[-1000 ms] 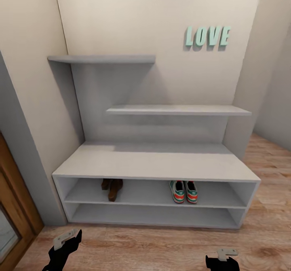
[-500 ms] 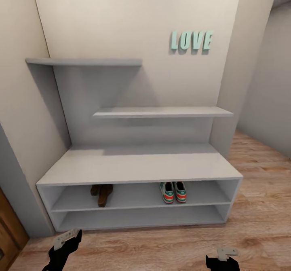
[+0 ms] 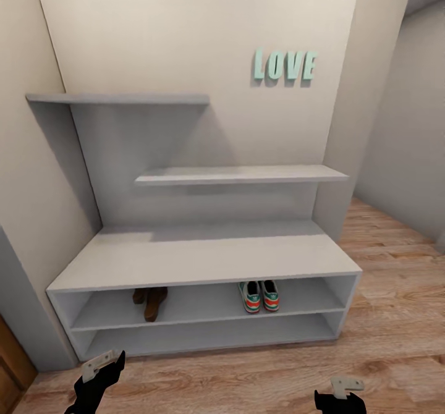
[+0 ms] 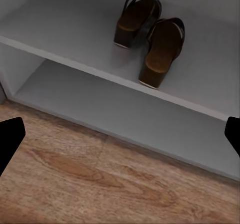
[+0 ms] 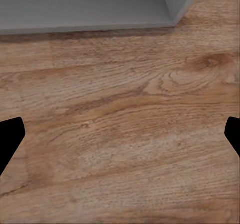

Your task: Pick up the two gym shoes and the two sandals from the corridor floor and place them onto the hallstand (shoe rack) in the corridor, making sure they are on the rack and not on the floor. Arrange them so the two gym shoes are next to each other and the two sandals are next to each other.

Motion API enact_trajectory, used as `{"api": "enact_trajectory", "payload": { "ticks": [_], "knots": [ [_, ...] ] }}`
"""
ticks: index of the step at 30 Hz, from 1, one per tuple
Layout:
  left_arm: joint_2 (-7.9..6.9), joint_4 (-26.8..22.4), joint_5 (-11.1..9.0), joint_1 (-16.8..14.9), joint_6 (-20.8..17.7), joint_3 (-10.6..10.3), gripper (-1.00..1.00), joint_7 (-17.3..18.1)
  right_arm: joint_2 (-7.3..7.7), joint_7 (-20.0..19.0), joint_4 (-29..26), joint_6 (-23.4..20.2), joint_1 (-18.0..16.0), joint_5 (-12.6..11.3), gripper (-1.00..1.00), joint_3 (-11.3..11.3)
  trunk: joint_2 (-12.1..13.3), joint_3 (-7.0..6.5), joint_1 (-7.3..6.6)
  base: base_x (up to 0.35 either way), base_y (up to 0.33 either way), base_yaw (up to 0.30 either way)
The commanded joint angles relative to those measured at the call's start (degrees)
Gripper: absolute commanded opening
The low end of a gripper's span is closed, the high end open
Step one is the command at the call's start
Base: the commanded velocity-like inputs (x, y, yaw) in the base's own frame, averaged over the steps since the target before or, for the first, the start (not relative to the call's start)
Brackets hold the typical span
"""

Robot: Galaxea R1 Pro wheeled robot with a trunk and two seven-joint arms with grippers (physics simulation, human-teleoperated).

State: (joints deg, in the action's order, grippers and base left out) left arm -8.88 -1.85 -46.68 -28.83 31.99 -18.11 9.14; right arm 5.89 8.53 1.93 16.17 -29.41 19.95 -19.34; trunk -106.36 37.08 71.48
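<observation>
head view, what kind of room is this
Probably a home corridor or entryway: a pale grey hallstand holding sandals and gym shoes, wood-plank floor, and a LOVE sign on the wall.

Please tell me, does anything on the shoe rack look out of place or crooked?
Nothing stands out. The two sandals lie side by side on the upper open shelf of the shoe rack, and the two gym shoes sit together further right on the same shelf. No shoe is seen on the floor.

We read one sign: teal raised letters spelling "LOVE" (image 3: 284, 66), mounted on the beige wall (image 3: 185, 25), well beyond our fingers.
</observation>
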Motion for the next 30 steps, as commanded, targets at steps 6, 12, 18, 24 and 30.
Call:
{"api": "enact_trajectory", "payload": {
  "ticks": [6, 12, 18, 24, 30],
  "knots": [
    [0.00, 0.00, 0.00, -0.02, 0.00, 0.00, 1.00, 0.01, 0.02, 0.00, 0.00, 0.00, -0.01, 0.00, 1.00, -0.01, 2.42, -0.61, -1.33, 0.000, 0.000, -0.012],
    [0.00, 0.00, 0.01, -0.03, 0.00, 0.00, 1.00, 0.00, 0.00, 0.00, 0.00, 0.00, -0.01, 0.00, 1.00, 0.00, 4.83, -1.35, -2.64, 0.000, 0.000, -0.005],
    [0.00, 0.00, -0.01, -0.01, 0.00, 0.00, 1.00, 0.00, 0.00, 0.00, 0.00, 0.00, 0.00, 0.00, 1.00, 0.00, 7.23, -2.29, -3.96, 0.000, 0.000, -0.002],
    [0.00, 0.00, -0.01, -0.03, 0.00, 0.00, 1.00, 0.00, 0.00, 0.00, 0.00, 0.00, -0.01, 0.00, 1.00, 0.00, 9.64, -3.32, -5.28, 0.000, 0.000, 0.000],
    [0.00, 0.00, 0.00, -0.03, 0.00, 0.00, 1.00, 0.00, 0.03, 0.00, 0.00, 0.00, 0.03, 0.00, 1.00, 0.00, 12.05, -4.38, -6.60, 0.000, 0.000, 0.000]
  ]
}}
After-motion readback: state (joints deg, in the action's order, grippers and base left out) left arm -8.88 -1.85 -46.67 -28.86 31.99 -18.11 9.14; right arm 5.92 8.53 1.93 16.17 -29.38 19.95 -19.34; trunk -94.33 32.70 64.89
